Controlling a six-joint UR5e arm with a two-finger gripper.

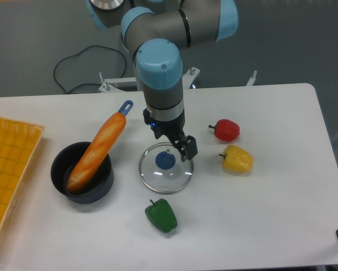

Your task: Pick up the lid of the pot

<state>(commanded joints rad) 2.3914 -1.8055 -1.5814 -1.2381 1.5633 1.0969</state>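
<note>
The pot lid (166, 182), likely stiff and fragile, is best gripped by its blue knob (165, 161); the end effector (174, 145) is spread apart.

No legible txt, labels, brands, nos. or signs in pic.

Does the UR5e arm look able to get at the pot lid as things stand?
Probably yes: its open gripper hangs near the pot lid's far edge, and I see nothing blocking the blue knob.
</note>
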